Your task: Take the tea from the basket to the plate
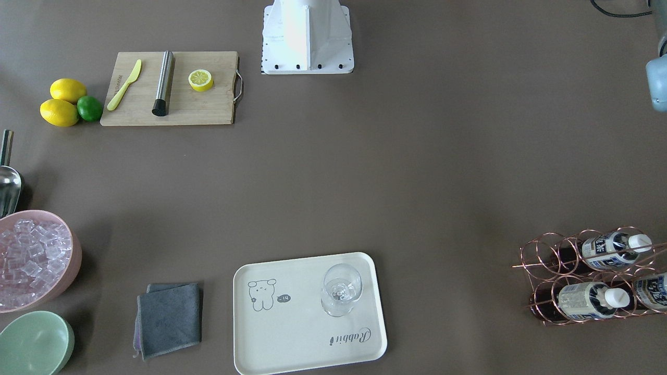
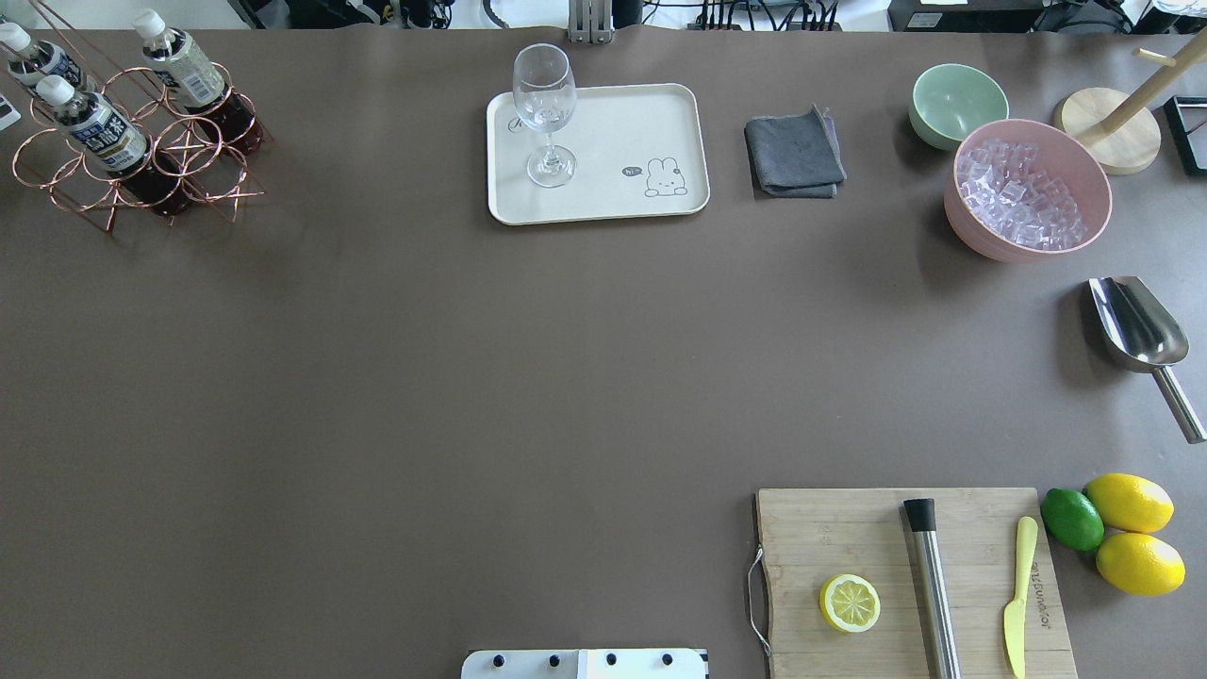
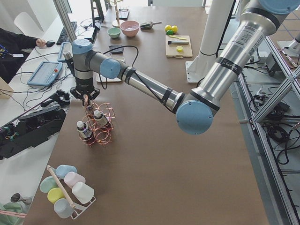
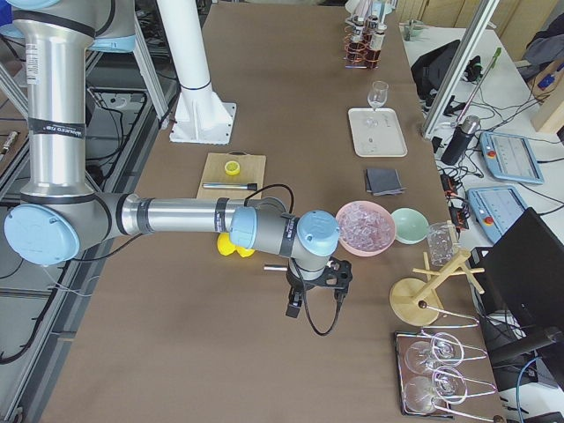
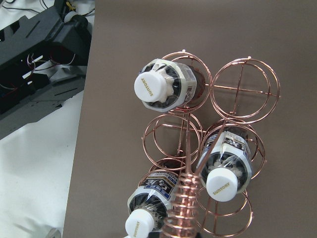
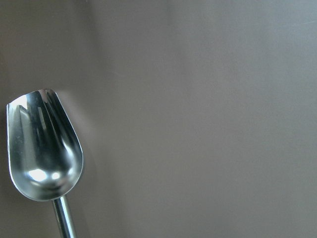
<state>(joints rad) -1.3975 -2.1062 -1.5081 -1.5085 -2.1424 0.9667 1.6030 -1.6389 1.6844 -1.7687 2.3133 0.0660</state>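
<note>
You see the left gripper (image 3: 85, 99) over the basket (image 3: 103, 137) with three tea bottles (image 3: 85, 130) at middle left; how wide it stands I cannot tell.

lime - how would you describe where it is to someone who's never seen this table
Find the wooden cutting board at the table's near right corner in the overhead view. Off its right edge, three fruits huddle together. The lime is the one nearest the board, small and green; the two lemons are bigger and yellow.
</note>
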